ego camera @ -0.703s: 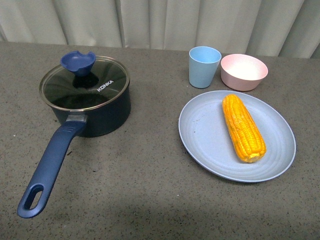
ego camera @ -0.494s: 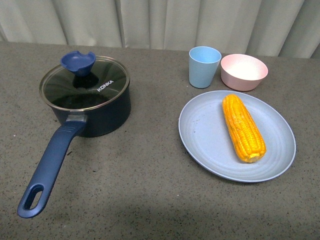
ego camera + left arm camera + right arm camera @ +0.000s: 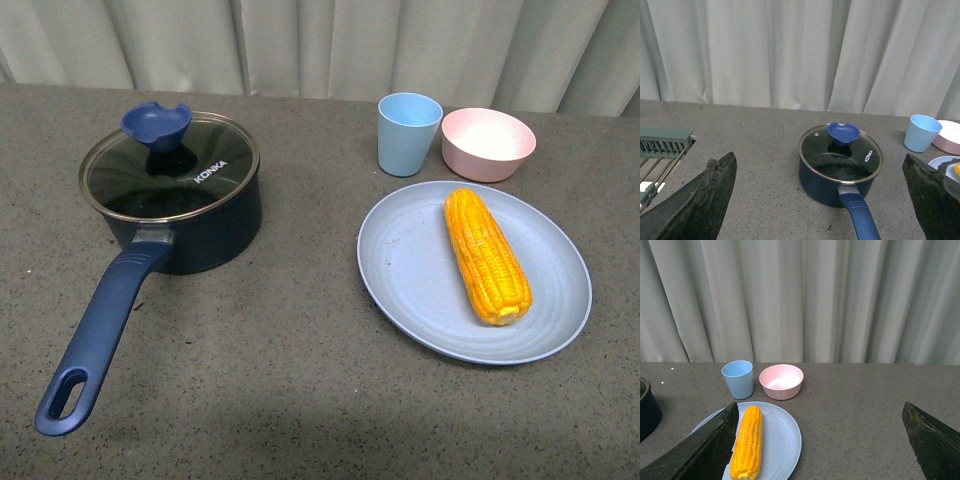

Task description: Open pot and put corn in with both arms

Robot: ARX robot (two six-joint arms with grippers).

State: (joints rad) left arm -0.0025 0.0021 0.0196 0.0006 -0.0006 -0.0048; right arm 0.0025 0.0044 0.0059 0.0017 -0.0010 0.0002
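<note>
**No move yet: lid on, corn waiting**

Nothing has shifted over the last moments. The pot [image 3: 200, 240] sits with its glass lid [image 3: 170, 182] on, and the corn [image 3: 487, 255] lies on the plate [image 3: 400, 270], well to the right of the pot. The left gripper [image 3: 818, 156] faces the pot, fingers spread wide. The right gripper [image 3: 820, 405] gapes too, looking toward the corn. By my reckoning the whole job is ahead, starting with the lid.

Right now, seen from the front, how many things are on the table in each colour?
Blue: 3 (pot with its lid, cup, plate)
Pink: 1 (bowl)
Yellow: 1 (corn)
Total: 5
</note>
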